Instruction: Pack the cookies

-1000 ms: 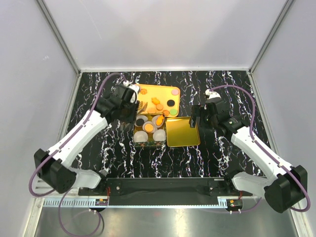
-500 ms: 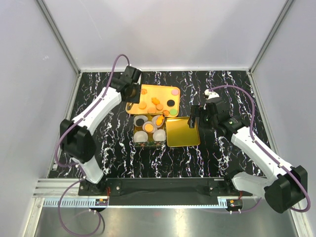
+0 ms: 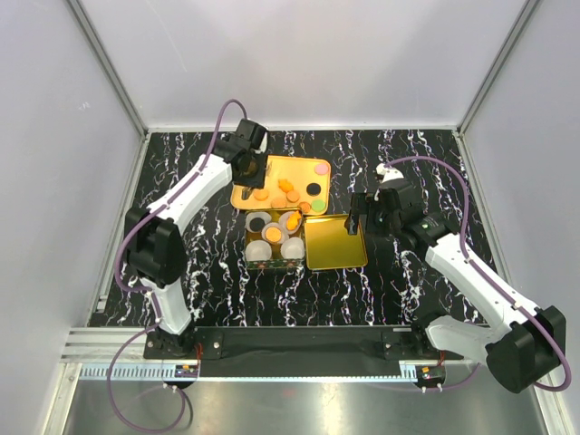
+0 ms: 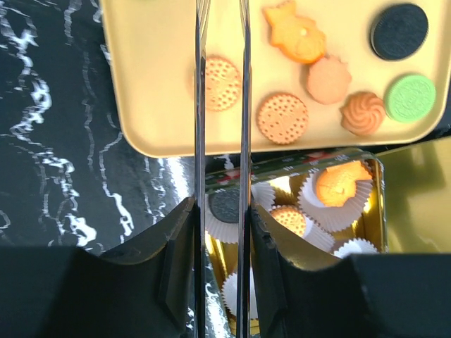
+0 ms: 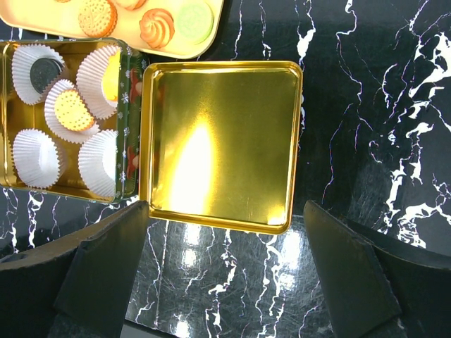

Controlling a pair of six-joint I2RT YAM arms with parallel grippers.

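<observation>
The cookies lie on a yellow tray (image 3: 292,169): round orange ones (image 4: 282,117), a black one (image 4: 399,31), a green one (image 4: 411,97) and a swirl (image 4: 363,113). A gold tin (image 3: 248,243) holds white paper cups; some hold a black cookie (image 4: 227,204) and orange cookies (image 4: 338,182). My left gripper (image 3: 251,172) is over the tray's left part. Its thin metal blades (image 4: 220,42) stand a narrow gap apart above a round orange cookie (image 4: 222,83) and hold nothing. My right gripper (image 3: 355,217) is wide open and empty at the lid's far right corner.
The tin's gold lid (image 3: 335,242) lies open side up right of the tin, also in the right wrist view (image 5: 218,141). Two empty paper cups (image 5: 35,155) fill the tin's near side. The table (image 3: 417,163) is black marble, walled at the sides and back.
My left arm has swung from near the tin back to the tray's left part. The right arm has not moved.
</observation>
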